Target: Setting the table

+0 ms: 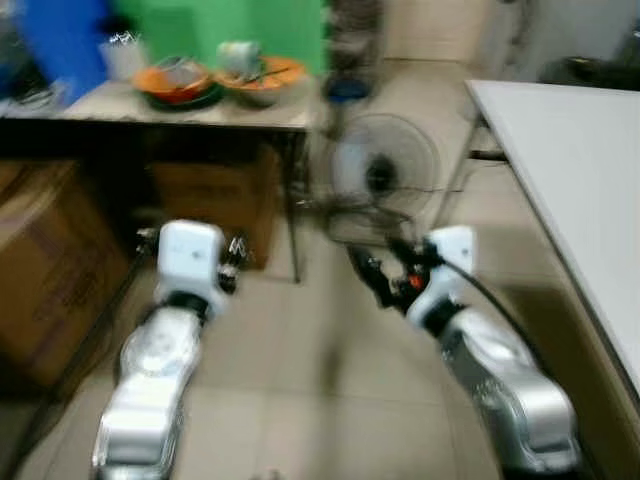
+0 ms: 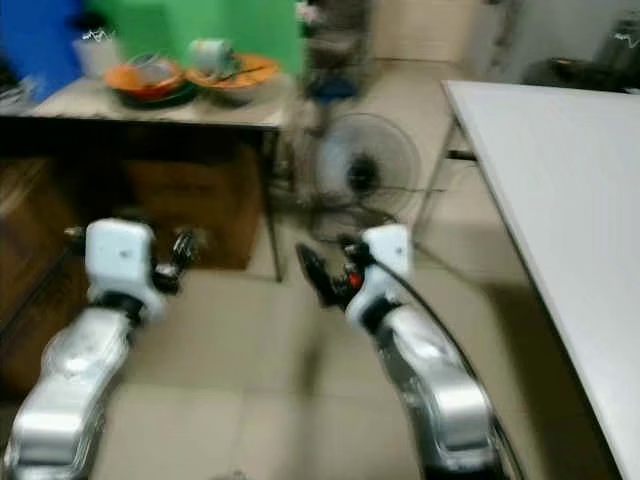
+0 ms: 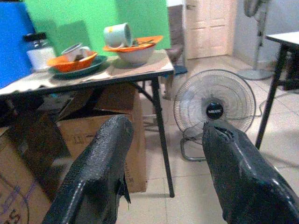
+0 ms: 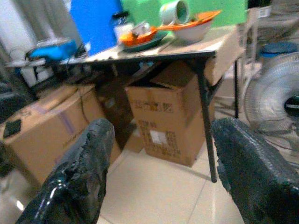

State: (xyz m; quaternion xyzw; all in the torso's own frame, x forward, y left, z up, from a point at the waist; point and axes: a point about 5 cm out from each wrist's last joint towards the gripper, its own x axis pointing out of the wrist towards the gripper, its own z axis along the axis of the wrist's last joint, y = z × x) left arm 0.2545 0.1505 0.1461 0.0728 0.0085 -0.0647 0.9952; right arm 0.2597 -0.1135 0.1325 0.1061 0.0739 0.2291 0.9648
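across the tiled floor, dishes stacked on the far desk, robot not there yet

both arms ride low and forward, nothing held: left pincer (image 3: pixel 163 172) spread wide, right pincer (image 4: pixel 163 172) spread wide too, likely so they're ready to grab on arrival. the crockery sits on the small desk (image 1: pixel 250 112) ahead-left: an orange plate (image 1: pixel 172 82) carrying a cup, beside it a bowl (image 1: pixel 262 82) with a pale mug (image 3: pixel 117 35) tipped on top. a floor fan (image 1: pixel 385 175) stands between that and the bare white desk (image 1: pixel 570 170) on the right, probably the one to set.
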